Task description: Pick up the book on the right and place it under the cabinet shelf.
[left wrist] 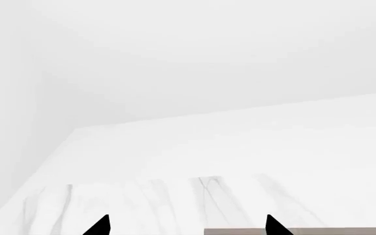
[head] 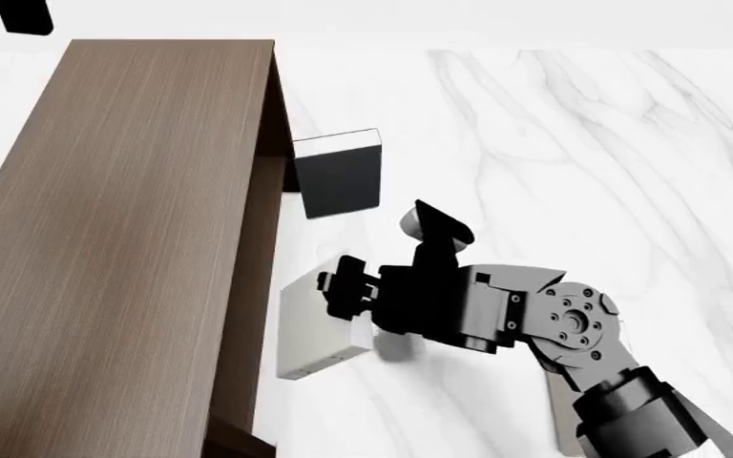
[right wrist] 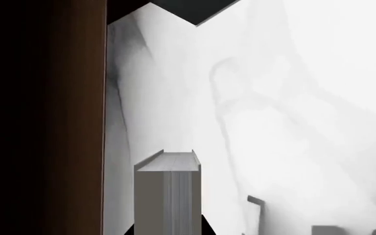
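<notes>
My right gripper (head: 341,303) is shut on the pale grey-white book (head: 305,329) and holds it close against the open side of the big dark brown cabinet (head: 112,248). In the right wrist view the book (right wrist: 167,193) stands between the jaws with its page edges showing, and the cabinet wall (right wrist: 77,117) is right beside it. My left gripper (left wrist: 188,227) is open and empty over white marble. In the head view only a black part of the left arm (head: 16,14) shows at the top left.
A black-covered book (head: 337,176) stands by the cabinet's open side, beyond the held book; it also shows in the right wrist view (right wrist: 188,9). The white marble tabletop (head: 571,143) stretches to the right. A pale flat shape (head: 555,415) lies under my right arm.
</notes>
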Robot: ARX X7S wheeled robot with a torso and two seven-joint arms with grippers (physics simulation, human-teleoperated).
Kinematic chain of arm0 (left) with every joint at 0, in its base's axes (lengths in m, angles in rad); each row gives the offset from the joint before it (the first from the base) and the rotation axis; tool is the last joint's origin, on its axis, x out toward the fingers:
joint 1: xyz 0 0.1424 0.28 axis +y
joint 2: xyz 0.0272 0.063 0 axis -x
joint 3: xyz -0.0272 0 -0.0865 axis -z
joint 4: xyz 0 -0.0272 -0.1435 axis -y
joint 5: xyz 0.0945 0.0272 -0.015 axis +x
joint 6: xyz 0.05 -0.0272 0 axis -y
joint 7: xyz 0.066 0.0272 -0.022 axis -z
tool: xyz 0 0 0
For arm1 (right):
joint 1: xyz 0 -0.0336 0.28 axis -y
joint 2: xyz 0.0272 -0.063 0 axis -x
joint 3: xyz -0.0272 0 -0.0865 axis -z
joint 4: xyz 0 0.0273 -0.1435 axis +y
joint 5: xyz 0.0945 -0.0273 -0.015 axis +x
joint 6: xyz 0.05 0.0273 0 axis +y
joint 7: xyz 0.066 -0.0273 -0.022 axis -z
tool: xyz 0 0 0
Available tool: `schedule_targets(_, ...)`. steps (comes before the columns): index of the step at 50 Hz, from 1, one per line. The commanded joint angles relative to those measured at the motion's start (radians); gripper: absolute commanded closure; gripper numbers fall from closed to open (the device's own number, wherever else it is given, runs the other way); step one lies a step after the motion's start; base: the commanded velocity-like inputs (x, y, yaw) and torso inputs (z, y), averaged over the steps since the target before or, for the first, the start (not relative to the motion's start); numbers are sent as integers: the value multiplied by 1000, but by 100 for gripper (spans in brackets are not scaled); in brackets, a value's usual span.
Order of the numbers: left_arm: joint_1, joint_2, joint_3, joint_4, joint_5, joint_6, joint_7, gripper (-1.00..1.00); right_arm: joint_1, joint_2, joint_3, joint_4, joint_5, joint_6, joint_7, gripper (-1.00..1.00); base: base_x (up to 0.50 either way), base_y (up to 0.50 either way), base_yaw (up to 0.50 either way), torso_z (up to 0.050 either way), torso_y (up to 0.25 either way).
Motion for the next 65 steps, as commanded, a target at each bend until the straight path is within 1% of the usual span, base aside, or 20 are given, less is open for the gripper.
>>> schedule_targets(1, 9, 0, -1, 0, -2, 6, -3, -100, -4, -3, -26, 14, -55, 14, -15, 100, 11, 0, 3, 0, 0)
schedule_targets(2, 9, 1, -1, 0, -2, 6, -3, -100, -3, -2, -27, 13, -56, 15, -15, 100, 0, 0, 0, 0, 0)
schedule_targets(3, 9, 1, -1, -1, -3, 7, -3, -100, -3, -1, -28, 11, -56, 16, -14, -100, 0, 3, 3, 0, 0)
schedule_targets(25, 10, 4, 2, -7, -7, 13, -6, -100, 31, 20, -35, -33, -47, 38, 15, -100, 0, 0, 0, 0, 0)
schedule_targets(38, 10, 8, 2, -10, -10, 19, -7, -100, 127, 52, -51, -49, -63, 84, 55, -100, 0, 0, 0, 0, 0)
schedule_targets(52, 12, 6, -1, -6, -15, 18, -10, -100, 238, 96, -103, -86, -98, 181, 81, -100, 0, 0, 0, 0, 0)
schedule_targets(60, 15, 6, -1, -5, -17, 21, -12, -100, 318, 129, -120, -120, -108, 244, 39, -100, 0, 0, 0, 0, 0)
schedule_targets(65, 15, 7, 3, -8, -16, 24, -12, -100, 396, 170, -155, -165, -161, 311, -52, -100, 0, 0, 0, 0, 0)
